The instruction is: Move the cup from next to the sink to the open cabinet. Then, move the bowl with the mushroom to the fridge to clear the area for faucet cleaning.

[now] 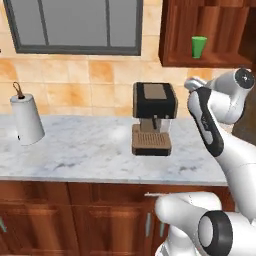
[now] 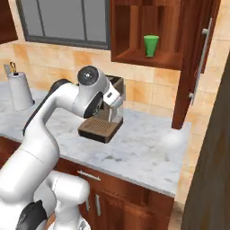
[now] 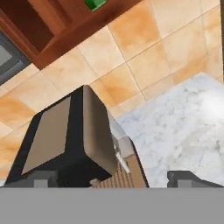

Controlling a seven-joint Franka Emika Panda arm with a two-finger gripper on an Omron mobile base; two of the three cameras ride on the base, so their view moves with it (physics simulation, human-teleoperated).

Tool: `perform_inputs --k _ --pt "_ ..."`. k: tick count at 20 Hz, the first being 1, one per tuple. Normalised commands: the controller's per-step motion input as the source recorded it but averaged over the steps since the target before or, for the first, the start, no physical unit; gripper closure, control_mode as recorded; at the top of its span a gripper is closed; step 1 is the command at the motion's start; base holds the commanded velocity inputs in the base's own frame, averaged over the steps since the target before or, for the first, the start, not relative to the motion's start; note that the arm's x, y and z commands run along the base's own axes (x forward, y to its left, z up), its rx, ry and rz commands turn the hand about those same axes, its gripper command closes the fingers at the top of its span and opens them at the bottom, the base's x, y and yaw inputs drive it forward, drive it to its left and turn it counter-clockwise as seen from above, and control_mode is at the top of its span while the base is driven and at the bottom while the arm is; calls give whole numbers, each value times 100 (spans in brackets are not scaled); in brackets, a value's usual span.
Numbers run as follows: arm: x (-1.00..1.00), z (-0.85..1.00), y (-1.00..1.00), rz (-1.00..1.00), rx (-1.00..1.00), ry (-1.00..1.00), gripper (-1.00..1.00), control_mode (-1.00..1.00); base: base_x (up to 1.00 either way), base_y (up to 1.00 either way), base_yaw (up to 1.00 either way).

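Note:
A green cup [image 1: 199, 46] [image 2: 151, 45] stands upright on the lower shelf of the open cabinet [image 1: 210, 60] [image 2: 148, 60], and its base shows at the top edge of the hand view [image 3: 94, 3]. My gripper [image 3: 116, 179] [image 1: 191, 83] [image 2: 117, 99] is open and holds nothing. It hovers below and in front of the cabinet, just above the coffee machine. The sink, bowl, mushroom, fridge and faucet are out of view.
A black and brown coffee machine [image 1: 152, 117] [image 2: 105, 121] [image 3: 65, 135] stands on the white marble counter [image 1: 80, 150] [image 2: 143, 148]. A paper towel roll [image 1: 26, 119] [image 2: 19, 90] is at the left. The cabinet door [image 2: 197, 63] hangs open at the right.

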Motion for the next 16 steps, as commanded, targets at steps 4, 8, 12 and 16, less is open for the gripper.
perform_inputs --k 4,8,12,16 --pt "0 0 0 0 0 0 -100 100 0 0 91" --pt "0 0 0 0 0 0 -100 100 0 0 91" --pt "0 0 0 0 0 0 -100 100 0 10 90" --pt "0 0 0 0 0 0 -100 100 0 21 88"
